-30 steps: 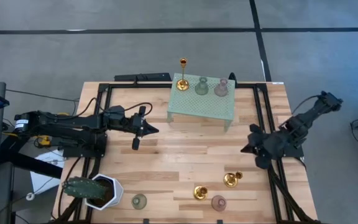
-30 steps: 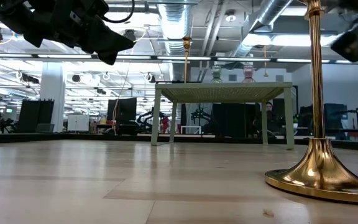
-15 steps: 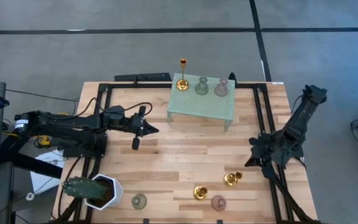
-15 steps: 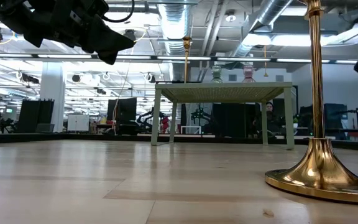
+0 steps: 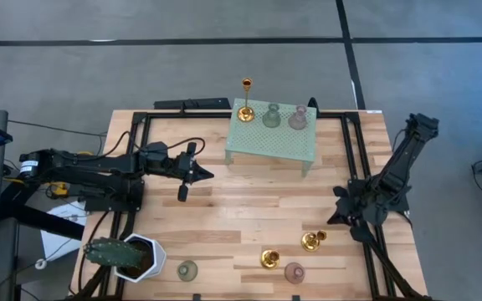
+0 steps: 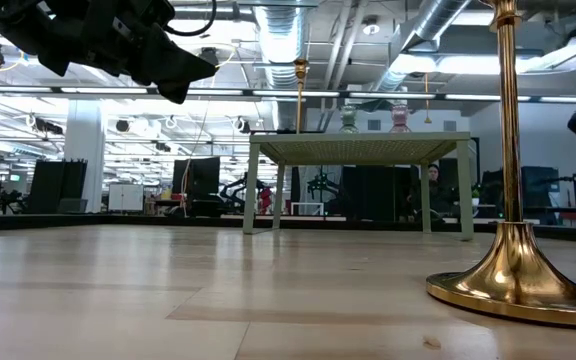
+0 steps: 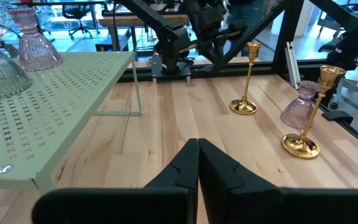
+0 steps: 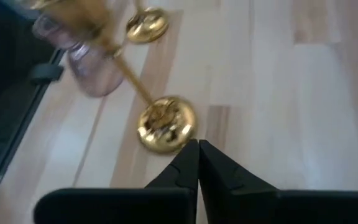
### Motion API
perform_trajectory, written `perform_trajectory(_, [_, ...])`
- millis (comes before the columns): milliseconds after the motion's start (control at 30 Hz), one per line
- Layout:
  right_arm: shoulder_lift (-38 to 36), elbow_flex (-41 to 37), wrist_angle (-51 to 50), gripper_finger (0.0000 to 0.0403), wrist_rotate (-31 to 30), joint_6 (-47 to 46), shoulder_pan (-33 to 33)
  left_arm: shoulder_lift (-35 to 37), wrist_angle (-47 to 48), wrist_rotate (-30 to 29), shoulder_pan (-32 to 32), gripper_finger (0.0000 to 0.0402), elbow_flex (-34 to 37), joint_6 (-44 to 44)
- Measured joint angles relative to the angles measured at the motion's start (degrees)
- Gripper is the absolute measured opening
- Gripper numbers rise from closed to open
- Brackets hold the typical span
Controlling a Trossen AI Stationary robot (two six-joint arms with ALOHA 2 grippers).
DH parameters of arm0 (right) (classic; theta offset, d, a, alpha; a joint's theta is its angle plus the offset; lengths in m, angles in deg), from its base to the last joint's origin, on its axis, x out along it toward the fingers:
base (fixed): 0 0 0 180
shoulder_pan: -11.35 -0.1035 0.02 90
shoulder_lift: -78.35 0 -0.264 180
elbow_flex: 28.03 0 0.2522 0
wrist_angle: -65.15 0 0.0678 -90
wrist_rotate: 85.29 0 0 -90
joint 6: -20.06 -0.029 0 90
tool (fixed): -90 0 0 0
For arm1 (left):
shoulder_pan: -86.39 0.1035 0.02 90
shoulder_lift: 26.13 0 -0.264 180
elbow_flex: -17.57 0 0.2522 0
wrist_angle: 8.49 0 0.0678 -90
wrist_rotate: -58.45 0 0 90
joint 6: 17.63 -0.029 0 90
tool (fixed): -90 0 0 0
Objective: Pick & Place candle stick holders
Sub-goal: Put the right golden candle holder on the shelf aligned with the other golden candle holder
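Approach step. The right gripper, fingers closed and empty, is poised just short of a gold holder; opening is judged necessary before grasping. The left gripper is parked closed beside the mint-green stand.

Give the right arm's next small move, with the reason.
Probably open the right claw first: it is shut, empty, above the wood near the shiny gold candle stick holder it faces. Then it could descend around the stem. The left claw waits shut by the mint-green perforated stand.
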Motion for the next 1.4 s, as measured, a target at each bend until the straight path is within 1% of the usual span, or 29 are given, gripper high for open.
perform_trajectory(67, [0.02,-0.02,0.43,0.0011,-0.64,0.69,0.44,0.00,-0.04,0.00,0.00,0.0008,0.00,0.00])
perform_trajectory(133, [0.02,-0.02,1.39,0.0030,-0.64,1.79,0.47,0.00,-0.04,0.00,0.01,0.0008,0.00,0.00])
perform_trajectory(300, [1.25,0.00,4.15,0.0105,-0.95,3.45,0.48,0.00,-0.04,0.00,0.02,0.0008,0.00,0.02])
perform_trajectory(433, [5.27,0.00,5.20,0.0163,-1.26,3.48,0.48,0.00,-0.07,0.00,0.01,0.0008,0.00,0.02])
perform_trajectory(567, [11.24,-0.02,11.95,0.0191,-1.85,4.50,0.48,0.00,-0.07,0.00,0.02,0.0008,0.00,0.02])
perform_trajectory(700, [16.90,-0.02,19.43,0.0195,-2.06,7.47,0.48,0.00,-0.07,0.00,0.00,0.0008,0.00,0.04])
perform_trajectory(1033, [27.54,-0.02,30.75,0.0169,-2.00,7.36,0.72,0.00,-0.07,0.00,0.01,0.0008,0.00,0.04])
perform_trajectory(1267, [35.61,-0.01,35.66,0.0164,-2.06,3.52,0.72,0.00,-0.07,0.00,0.02,0.0008,0.00,0.04])
perform_trajectory(1400, [39.43,0.15,40.92,0.0160,-2.37,2.94,0.72,0.00,-0.07,0.00,0.02,0.0008,0.00,0.06])
